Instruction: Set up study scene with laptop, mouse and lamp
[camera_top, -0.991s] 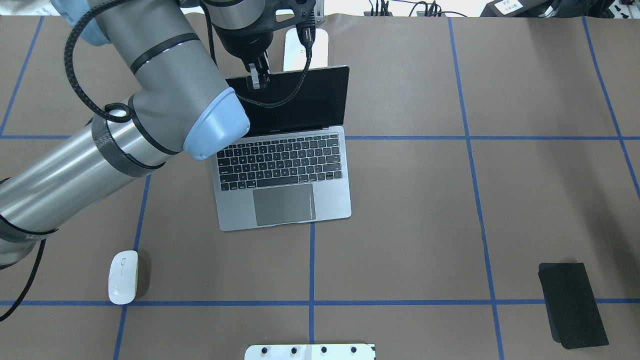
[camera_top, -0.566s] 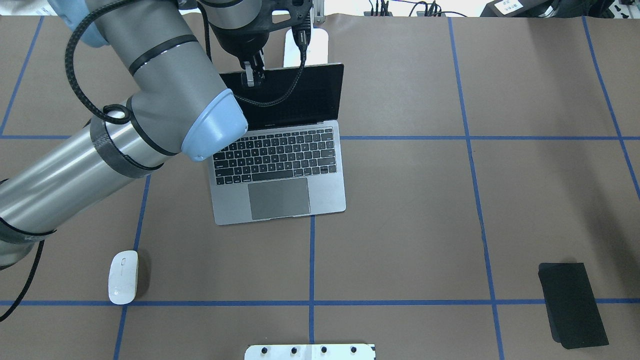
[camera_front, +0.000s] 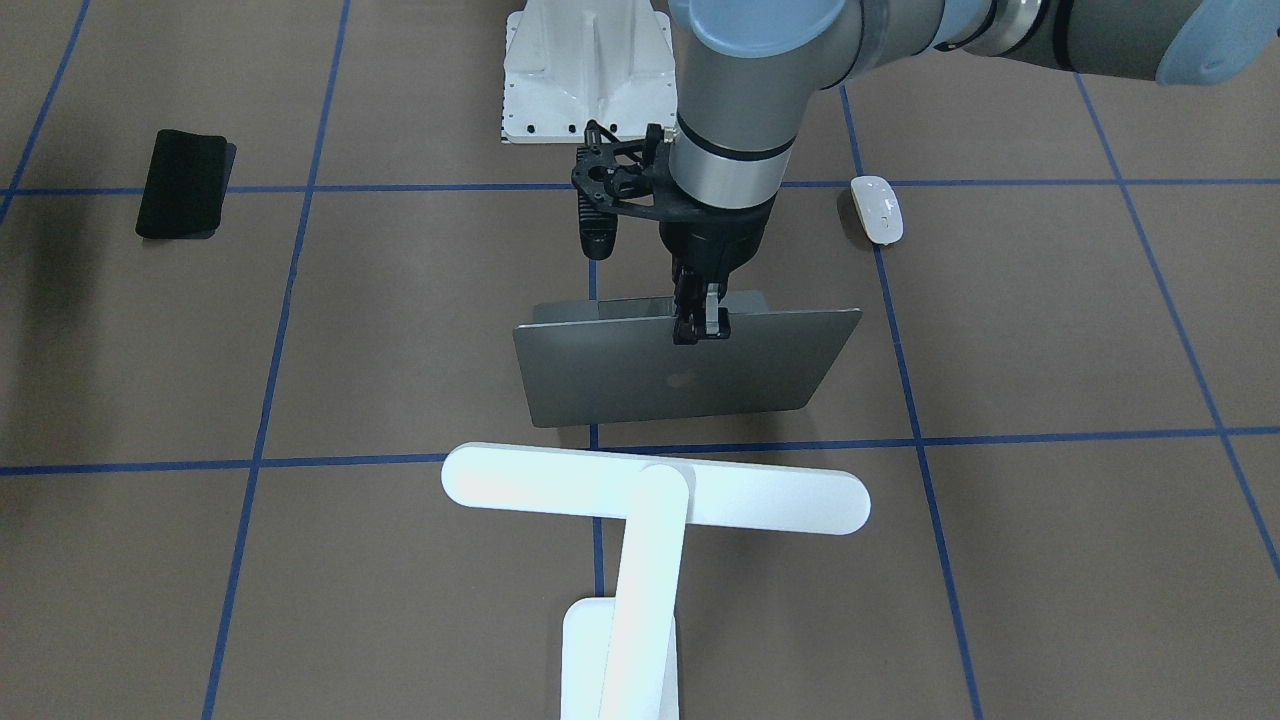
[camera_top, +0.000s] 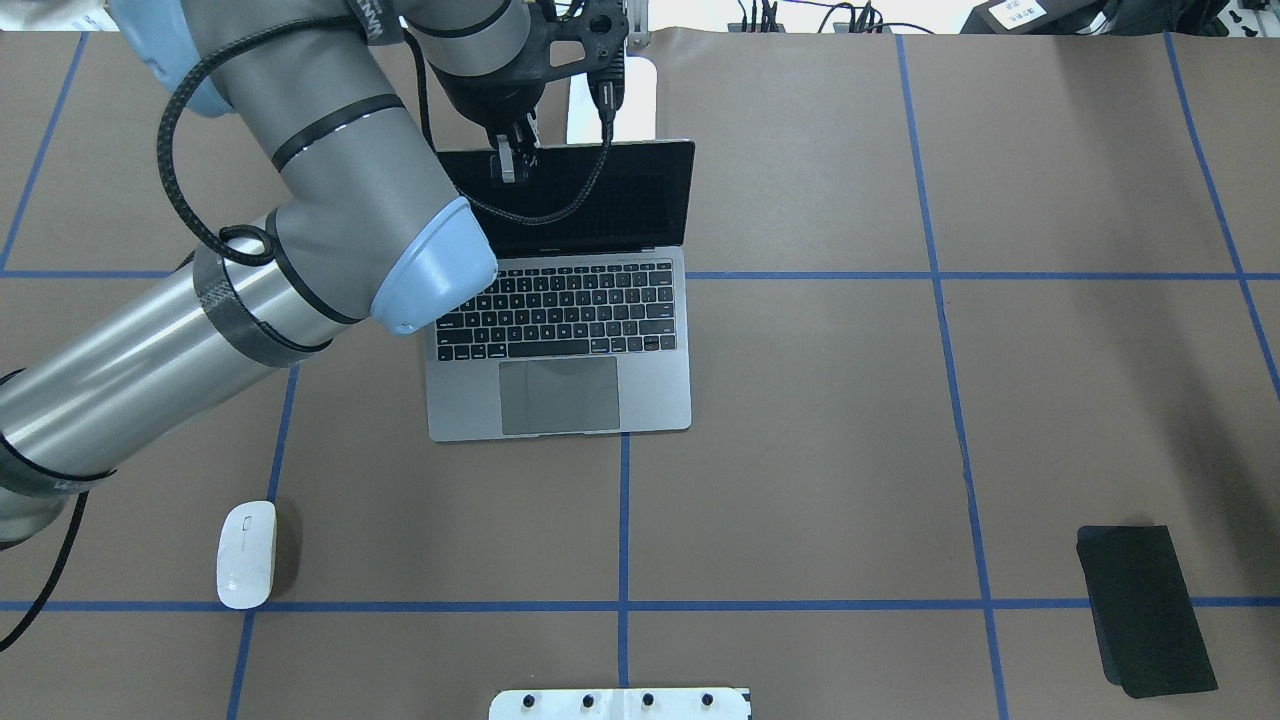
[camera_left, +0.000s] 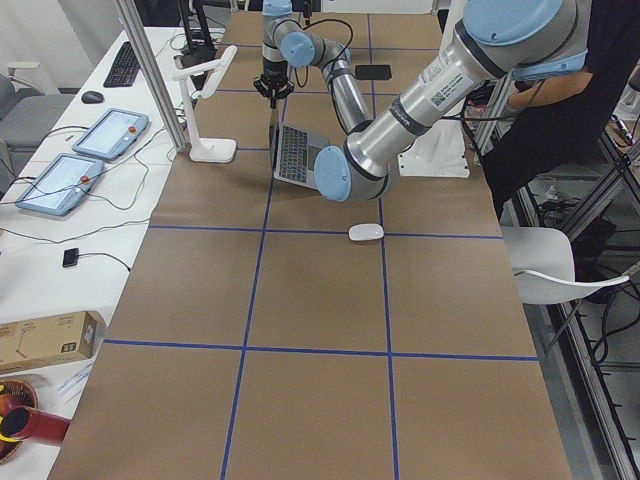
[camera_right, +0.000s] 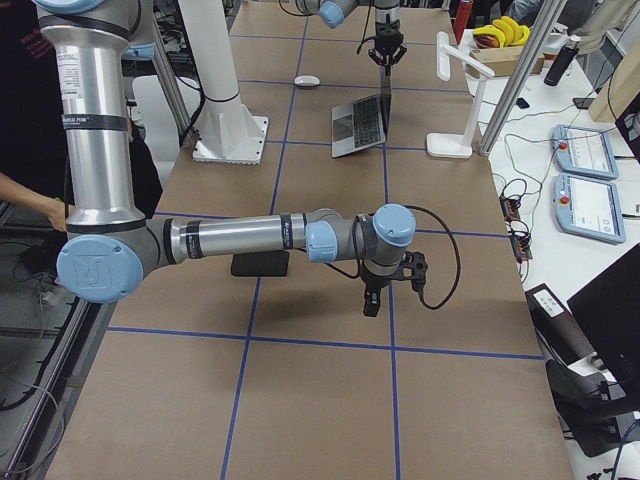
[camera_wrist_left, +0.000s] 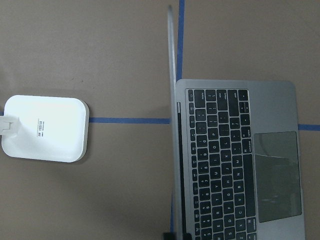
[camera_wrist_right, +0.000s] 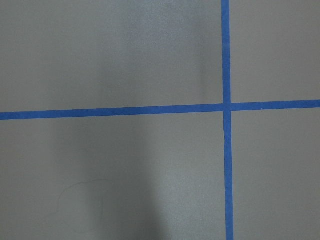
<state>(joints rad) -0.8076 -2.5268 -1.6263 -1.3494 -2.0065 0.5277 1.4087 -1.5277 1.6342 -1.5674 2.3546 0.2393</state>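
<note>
The left gripper (camera_top: 508, 165) is clenched on the top edge of the lid of the laptop (camera_top: 560, 395), one finger on the screen side and one on the back. It grips left of the lid's middle. The laptop hangs open just above the table, lid near upright, at about 11 o'clock from the table's centre. The lamp (camera_front: 655, 495) stands just beyond it at 12 o'clock, its base near the lid but apart from it. The mouse (camera_top: 246, 554) lies at 8 o'clock from the laptop, well apart.

The main risk, as I judge it, is the narrow off-centre pinch. Any sideways pull would likely twist the laptop about that point, and the thin edge could slip from the fingers. A push toward 12 o'clock could carry the lid into the lamp's base or fold the hinge too far. The keyboard half is already off the table. The braided cable (camera_top: 560, 200) loops above the laptop, clear of the screen.

The right gripper (camera_right: 371, 300) hovers over bare table; I cannot tell whether it is released or clenched
</note>
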